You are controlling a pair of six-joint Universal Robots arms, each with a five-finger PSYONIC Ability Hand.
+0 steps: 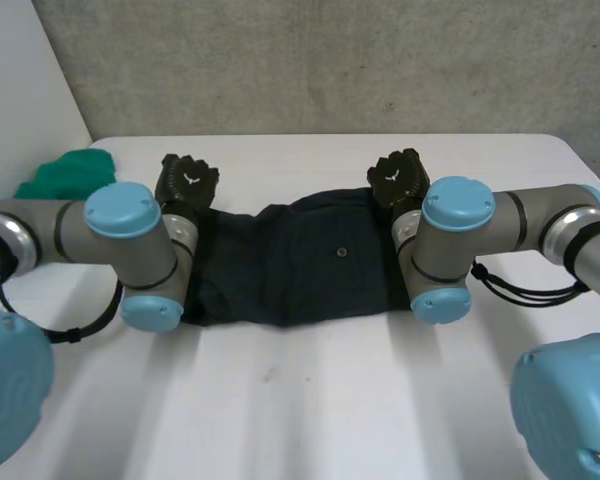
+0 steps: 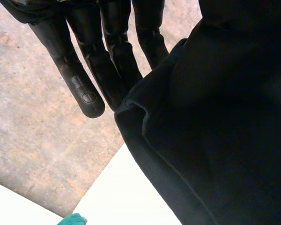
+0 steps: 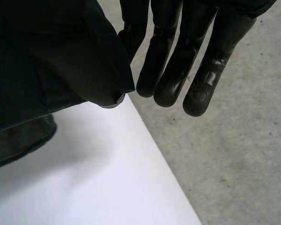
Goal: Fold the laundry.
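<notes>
A dark navy garment (image 1: 300,265) with a small button (image 1: 339,252) lies spread across the middle of the white table (image 1: 310,410). My left hand (image 1: 185,182) is at its far left corner. In the left wrist view the fingers (image 2: 84,89) are straight and the garment (image 2: 215,131) bunches against them, pinched and lifted off the table. My right hand (image 1: 400,178) is at the far right corner. Its straight fingers (image 3: 168,84) pinch the garment's (image 3: 47,61) corner, which hangs beside them above the table.
A green cloth (image 1: 65,175) sits bunched at the table's far left, beyond my left arm; its edge (image 2: 72,219) shows below the left hand. A grey wall (image 1: 330,60) rises behind the table's far edge. Bare table lies in front of the garment.
</notes>
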